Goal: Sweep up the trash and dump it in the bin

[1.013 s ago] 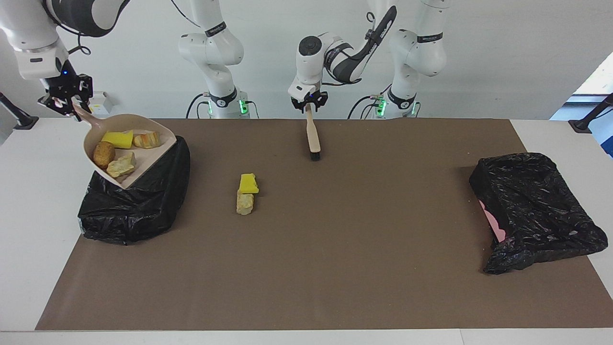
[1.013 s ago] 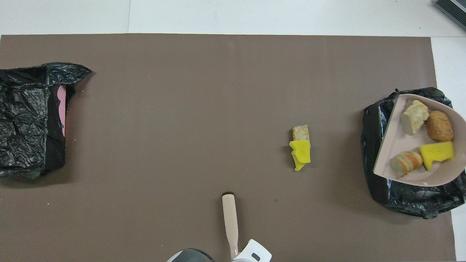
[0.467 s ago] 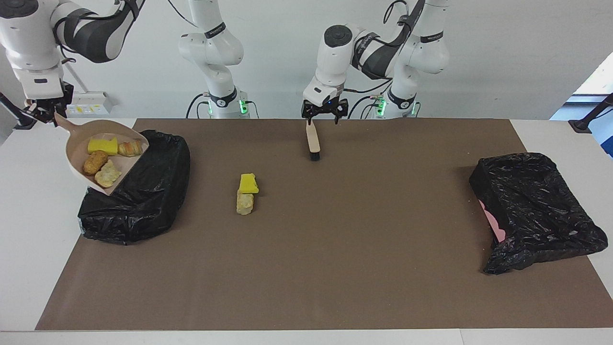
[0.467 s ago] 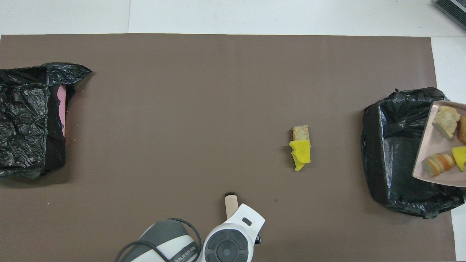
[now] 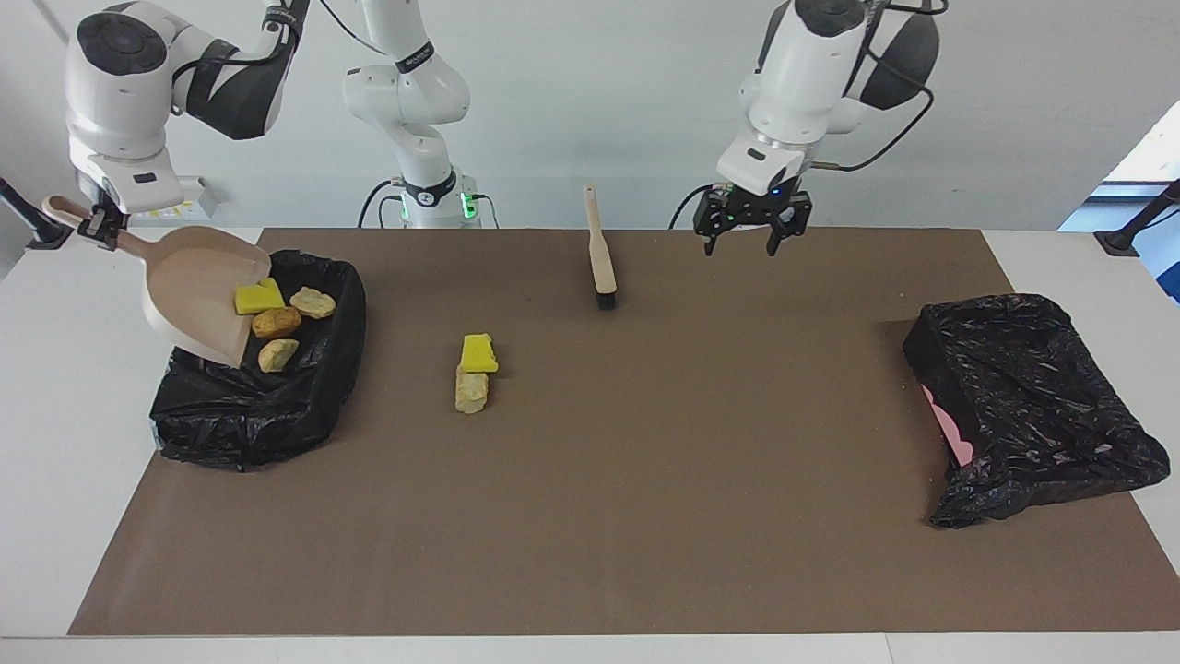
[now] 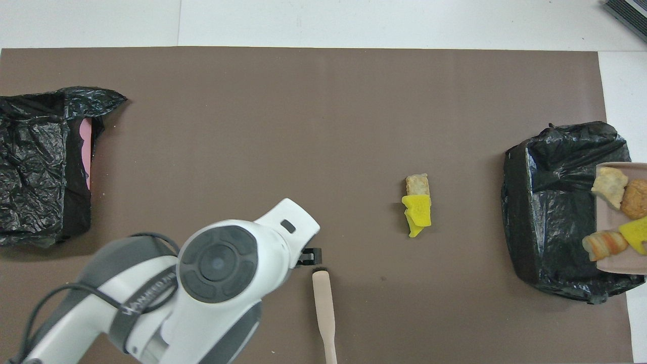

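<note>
My right gripper [image 5: 100,227] is shut on the handle of the beige dustpan [image 5: 189,290], which tilts steeply over the black-bagged bin [image 5: 253,406] at the right arm's end. Several trash pieces slide off its lip: a yellow sponge [image 5: 258,297], a brown piece [image 5: 277,322] and two tan pieces [image 5: 312,302]. A yellow sponge [image 5: 479,352] and a tan piece [image 5: 472,389] lie together on the brown mat [image 6: 417,212]. The brush [image 5: 601,263] stands free, bristles on the mat, handle toward the robots. My left gripper [image 5: 745,242] hangs open and empty beside it, toward the left arm's end.
A second black-bagged bin [image 5: 1032,406] with a pink patch showing sits at the left arm's end of the mat. In the overhead view the left arm [image 6: 217,263] covers the mat beside the brush [image 6: 323,308]. The dustpan [image 6: 619,258] shows at that view's edge.
The left gripper opened, let go of the brush, rose and swung toward the left arm's end. The right gripper tipped the dustpan, and the trash slid to its lip over the bin.
</note>
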`<state>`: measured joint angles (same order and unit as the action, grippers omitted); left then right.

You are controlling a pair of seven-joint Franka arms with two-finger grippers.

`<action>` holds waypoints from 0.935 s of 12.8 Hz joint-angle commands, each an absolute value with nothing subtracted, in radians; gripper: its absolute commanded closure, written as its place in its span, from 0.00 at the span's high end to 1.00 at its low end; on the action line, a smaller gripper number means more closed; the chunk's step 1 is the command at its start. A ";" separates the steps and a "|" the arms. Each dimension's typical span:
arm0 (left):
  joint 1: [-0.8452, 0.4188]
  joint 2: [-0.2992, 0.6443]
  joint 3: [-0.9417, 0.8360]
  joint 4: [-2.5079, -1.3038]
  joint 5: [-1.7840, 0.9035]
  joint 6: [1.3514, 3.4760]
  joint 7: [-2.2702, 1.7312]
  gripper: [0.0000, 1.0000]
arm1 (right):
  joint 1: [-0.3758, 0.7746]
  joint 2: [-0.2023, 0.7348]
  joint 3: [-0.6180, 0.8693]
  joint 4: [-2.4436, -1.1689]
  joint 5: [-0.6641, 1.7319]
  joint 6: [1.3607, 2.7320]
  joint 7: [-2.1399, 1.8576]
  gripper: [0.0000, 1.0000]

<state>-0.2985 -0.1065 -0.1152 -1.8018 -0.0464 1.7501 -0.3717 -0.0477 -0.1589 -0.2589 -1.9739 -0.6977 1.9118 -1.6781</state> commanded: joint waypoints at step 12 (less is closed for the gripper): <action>-0.006 0.008 -0.092 -1.393 -0.032 1.431 0.107 1.00 | -0.049 -0.202 0.053 -1.758 -0.692 1.529 -1.467 0.00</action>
<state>-0.0290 -0.0083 -0.0825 -1.4405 -0.0449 1.4790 0.0636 -0.0432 -0.2069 -0.0122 -1.7732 -0.7195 1.5681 -1.5721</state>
